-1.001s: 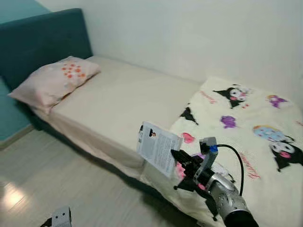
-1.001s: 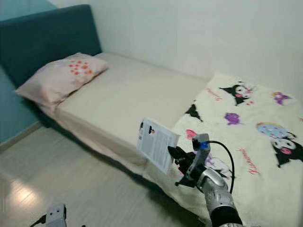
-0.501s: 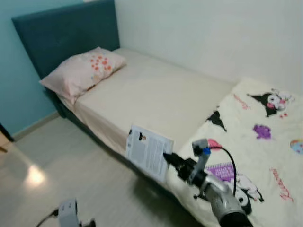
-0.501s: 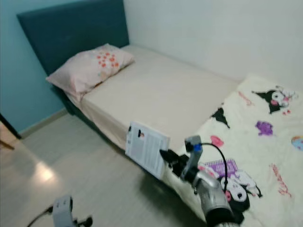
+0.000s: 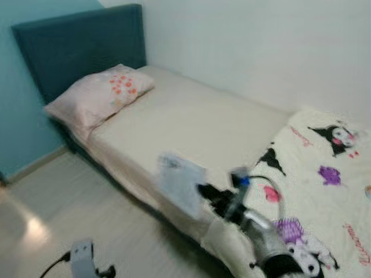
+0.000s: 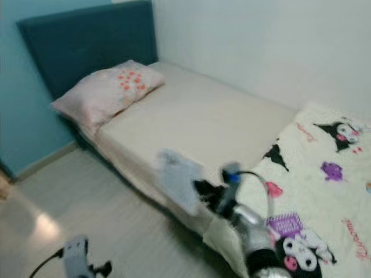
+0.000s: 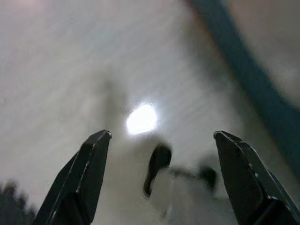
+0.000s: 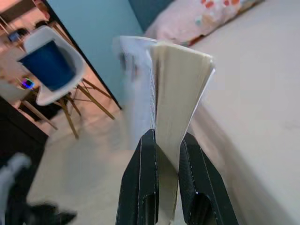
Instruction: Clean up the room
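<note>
My right gripper has its two black fingers pressed on the lower edge of a paperback book, pinching the block of pages between them; the book stands up from the fingers, cover to one side. From the head cameras it is a blurred pale slab carried in the air over the near edge of the bed, not resting on anything. My left gripper hangs low with its fingers spread wide and nothing between them, above pale floor.

I judge this to be the carrying step: the book is picked up and I am on the move with it, since the views are smeared. The next move calls for finding a place to put it and keeping the pinch firm, because the hold is only on one edge and the book could swing or slip.

The right wrist view alone shows a white chair with a blue seat beyond the teal wall. The head views give the pillow, teal headboard and cartoon-print blanket.
</note>
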You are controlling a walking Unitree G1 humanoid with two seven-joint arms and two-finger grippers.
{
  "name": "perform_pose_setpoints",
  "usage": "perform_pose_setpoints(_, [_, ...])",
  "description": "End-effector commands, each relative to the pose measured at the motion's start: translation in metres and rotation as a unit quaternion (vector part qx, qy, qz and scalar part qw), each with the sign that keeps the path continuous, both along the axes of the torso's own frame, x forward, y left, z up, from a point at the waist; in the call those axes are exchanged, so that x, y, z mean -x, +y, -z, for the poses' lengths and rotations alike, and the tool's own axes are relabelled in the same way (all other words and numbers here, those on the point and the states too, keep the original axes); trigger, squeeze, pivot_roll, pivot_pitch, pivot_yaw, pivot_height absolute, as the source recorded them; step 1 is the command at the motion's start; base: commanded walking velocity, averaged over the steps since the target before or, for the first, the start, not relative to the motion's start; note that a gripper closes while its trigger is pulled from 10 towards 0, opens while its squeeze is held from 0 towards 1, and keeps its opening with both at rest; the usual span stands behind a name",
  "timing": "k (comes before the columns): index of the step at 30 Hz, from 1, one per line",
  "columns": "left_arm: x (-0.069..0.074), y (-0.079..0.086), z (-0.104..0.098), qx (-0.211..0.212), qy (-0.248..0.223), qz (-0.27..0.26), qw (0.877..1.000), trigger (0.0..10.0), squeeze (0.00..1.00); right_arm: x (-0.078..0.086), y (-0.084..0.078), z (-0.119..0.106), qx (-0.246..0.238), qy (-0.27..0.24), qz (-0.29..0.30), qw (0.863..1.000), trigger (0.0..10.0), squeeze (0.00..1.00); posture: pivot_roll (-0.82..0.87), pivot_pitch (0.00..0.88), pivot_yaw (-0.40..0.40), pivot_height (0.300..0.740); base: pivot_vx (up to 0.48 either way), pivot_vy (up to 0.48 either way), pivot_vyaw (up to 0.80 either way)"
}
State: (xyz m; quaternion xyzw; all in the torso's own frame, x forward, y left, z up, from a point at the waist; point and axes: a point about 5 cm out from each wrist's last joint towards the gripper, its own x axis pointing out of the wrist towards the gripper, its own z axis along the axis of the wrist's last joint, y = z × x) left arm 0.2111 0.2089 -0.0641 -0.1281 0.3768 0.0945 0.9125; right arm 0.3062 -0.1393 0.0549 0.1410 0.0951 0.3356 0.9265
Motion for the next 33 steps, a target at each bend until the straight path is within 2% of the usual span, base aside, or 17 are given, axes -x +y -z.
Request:
perform_pose_setpoints(1, [0.0123,-0.0026,0.0078,0.003,0.023,0.004,1.0,10.0,0.0,-0.0027,-0.0112,-0.0017,0.0,-0.005,0.032,0.999,10.0,0.0,-0.04,0.045,-0.013,0.74,0.48,0.0,0.0])
perform_pose_setpoints(11, [0.0123,-0.0038,0.0079,0.003,0.023,0.006,1.0,10.0,0.0,-0.0043,-0.0123,-0.007,-0.005,-0.02,0.029,0.999,10.0,0.0,-0.04,0.046,-0.013,0.74,0.48,0.0,0.0])
perform_pose_setpoints(12, [0.0122,-0.0043,0.008,0.003,0.023,0.007,1.0,10.0,0.0,-0.0036,-0.0107,-0.0097,0.002,-0.033,0.016,0.999,10.0,0.0,-0.04,0.047,-0.015,0.74,0.48,0.0,0.8])
perform_pose_setpoints(24, [0.0125,-0.0051,0.0083,0.002,0.024,0.011,1.0,10.0,0.0,-0.0007,-0.0039,-0.0105,0.005,-0.039,-0.017,0.999,10.0,0.0,-0.04,0.044,-0.013,0.74,0.48,0.0,0.8])
perform_pose_setpoints(31, [0.0124,-0.0047,0.0081,0.0,0.024,0.013,1.0,10.0,0.0,-0.0033,-0.0062,-0.011,0.014,-0.038,-0.004,0.999,10.0,0.0,-0.04,0.037,-0.012,0.74,0.48,0.0,0.72])
perform_pose_setpoints(33, [0.0117,-0.005,0.0078,0.0,0.024,0.015,1.0,10.0,0.0,-0.0081,-0.0127,-0.0115,0.012,-0.03,0.031,0.999,10.0,0.0,-0.04,0.034,-0.012,0.74,0.48,0.0,0.0])
